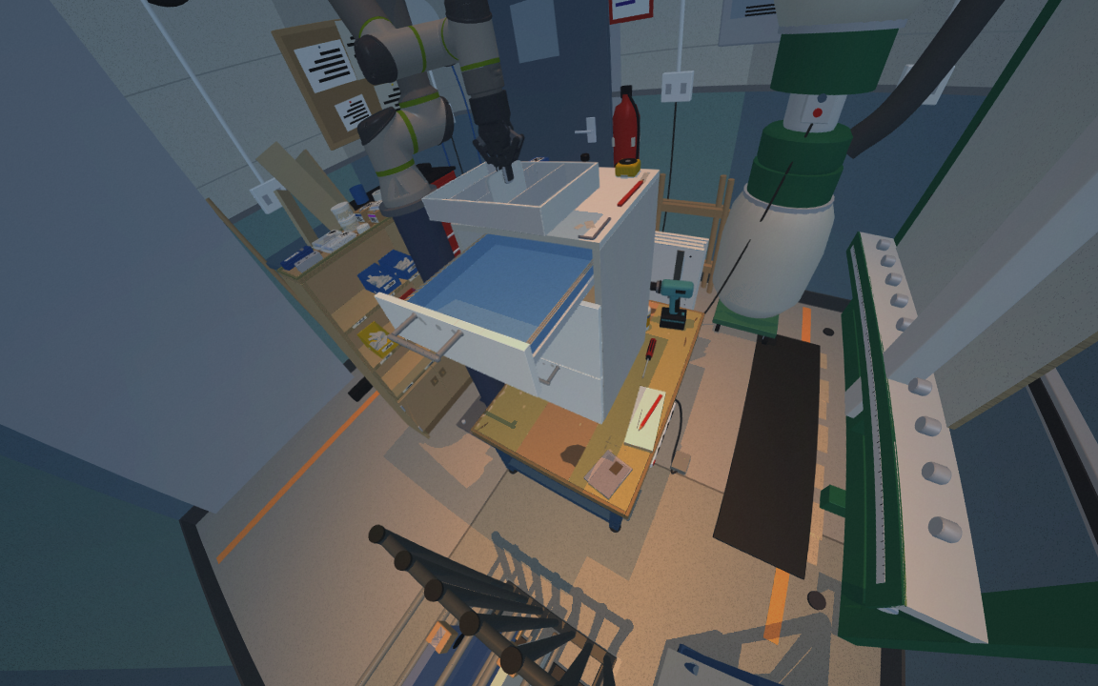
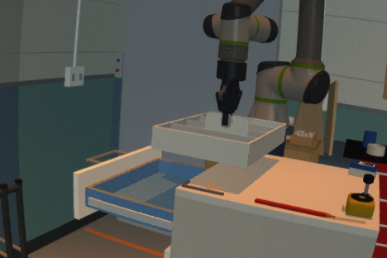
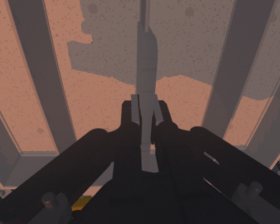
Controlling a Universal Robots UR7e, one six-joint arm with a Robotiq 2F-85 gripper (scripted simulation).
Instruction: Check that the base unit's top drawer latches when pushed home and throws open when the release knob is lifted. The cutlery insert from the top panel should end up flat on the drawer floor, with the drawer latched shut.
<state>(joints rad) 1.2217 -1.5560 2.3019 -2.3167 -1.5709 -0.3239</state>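
Note:
The white cutlery insert (image 1: 512, 198) (image 2: 218, 138) hangs in the air above the front edge of the base unit's top panel (image 2: 301, 186), partly over the open top drawer (image 1: 476, 294) (image 2: 131, 190). The drawer stands pulled out, and its blue floor is bare. My gripper (image 1: 505, 172) (image 2: 225, 120) (image 3: 146, 112) points down into the insert, and the wrist camera shows both fingers clamped on a thin upright divider tab of the insert (image 3: 146, 84). The base unit (image 1: 596, 281) is a white cabinet on a low wooden table. The release knob (image 2: 366, 178) stands at the top panel's right rear.
Behind the cabinet rise the robot's base and a grey column, with a shelf rack (image 1: 348, 281) to the left. A red pencil (image 2: 295, 207), a yellow tape measure (image 2: 359, 203) and a small bar (image 2: 202, 189) lie on the top panel. A green machine (image 1: 886, 427) stands right.

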